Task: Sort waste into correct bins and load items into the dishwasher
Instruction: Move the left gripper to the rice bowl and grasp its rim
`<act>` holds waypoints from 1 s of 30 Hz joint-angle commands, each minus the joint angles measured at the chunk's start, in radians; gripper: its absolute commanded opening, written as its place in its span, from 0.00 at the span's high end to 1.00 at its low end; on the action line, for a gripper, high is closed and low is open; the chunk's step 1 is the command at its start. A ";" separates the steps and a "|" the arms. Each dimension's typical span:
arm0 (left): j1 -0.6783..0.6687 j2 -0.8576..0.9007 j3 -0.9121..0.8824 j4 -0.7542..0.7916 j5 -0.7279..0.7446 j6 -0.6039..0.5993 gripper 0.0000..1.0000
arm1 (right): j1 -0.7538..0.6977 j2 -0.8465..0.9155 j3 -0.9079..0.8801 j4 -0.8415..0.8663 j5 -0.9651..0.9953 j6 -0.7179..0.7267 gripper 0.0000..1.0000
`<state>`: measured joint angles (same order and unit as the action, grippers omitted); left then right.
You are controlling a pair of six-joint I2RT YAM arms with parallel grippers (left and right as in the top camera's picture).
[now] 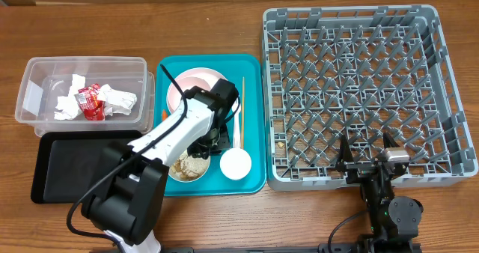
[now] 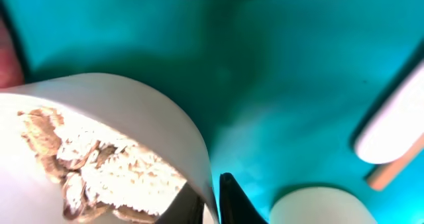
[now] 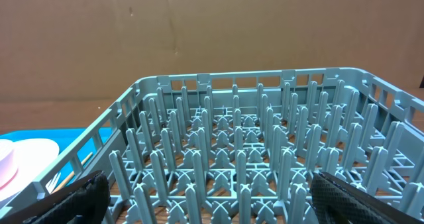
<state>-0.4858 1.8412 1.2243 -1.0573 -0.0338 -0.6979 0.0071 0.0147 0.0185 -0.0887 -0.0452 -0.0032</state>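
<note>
My left gripper [image 1: 206, 150] [image 2: 211, 201] is shut on the rim of a white bowl [image 1: 188, 167] [image 2: 132, 111] that holds pale crumbly food scraps [image 2: 99, 171], one finger inside and one outside. The bowl sits on the teal tray [image 1: 251, 66] [image 2: 285, 71] with a pink plate [image 1: 187, 88], a white cup [image 1: 235, 163] [image 2: 324, 207], a white fork [image 1: 238, 126] [image 2: 397, 118], a wooden stick [image 1: 242, 96] and an orange carrot [image 1: 164, 115]. The clear tub [image 1: 30, 88] holds napkins [image 1: 112, 99] and a red wrapper [image 1: 91, 103]. My right gripper [image 1: 367, 152] [image 3: 212, 191] is open over the grey rack's [image 1: 441, 51] [image 3: 218, 78] front edge.
The shallow black tray [image 1: 75, 163] lies in front of the clear tub, left of the teal tray. My left arm reaches across the teal tray and covers part of the pink plate. The rack fills the right half of the wooden table.
</note>
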 commanded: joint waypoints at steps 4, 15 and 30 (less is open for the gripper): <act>-0.005 -0.003 0.061 -0.038 0.001 0.034 0.96 | -0.004 -0.012 -0.011 0.008 -0.001 0.004 0.00; -0.006 -0.003 0.061 -0.044 0.001 0.040 0.85 | -0.003 -0.011 -0.011 0.008 -0.001 0.003 0.00; -0.006 -0.003 0.061 -0.071 0.001 0.040 0.67 | -0.003 -0.011 -0.011 0.008 -0.001 0.003 0.00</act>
<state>-0.4858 1.8412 1.2652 -1.1263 -0.0338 -0.6659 0.0071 0.0147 0.0185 -0.0887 -0.0452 -0.0036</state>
